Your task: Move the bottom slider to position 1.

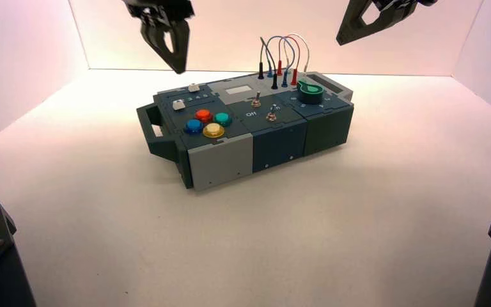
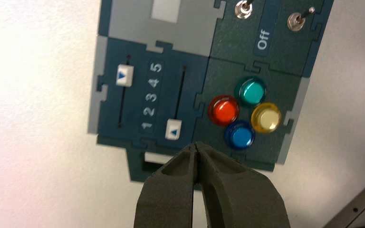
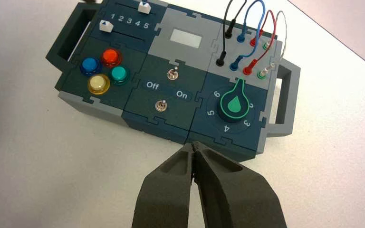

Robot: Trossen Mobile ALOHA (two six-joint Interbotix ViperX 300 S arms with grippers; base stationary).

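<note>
The bottom slider's white knob (image 2: pixel 173 129) sits at the end of its track beside the digit 1 (image 2: pixel 146 126), next to the coloured buttons. It also shows in the high view (image 1: pixel 179 105) and the right wrist view (image 3: pixel 106 26). The twin white knob (image 2: pixel 124 75) sits near the digit 5 on the other track. My left gripper (image 2: pixel 197 145) is shut and empty, raised above the box's slider end (image 1: pixel 178 68), not touching it. My right gripper (image 3: pixel 192 144) is shut and empty, held high by the box's front edge.
The box (image 1: pixel 220 163) stands turned on the white table. It carries red, teal, blue and yellow buttons (image 2: pixel 240 111), two toggle switches (image 3: pixel 172 74), a green knob (image 3: pixel 235 103) and looped wires (image 1: pixel 282 54). A dark handle sticks out at the left end, a grey one at the right.
</note>
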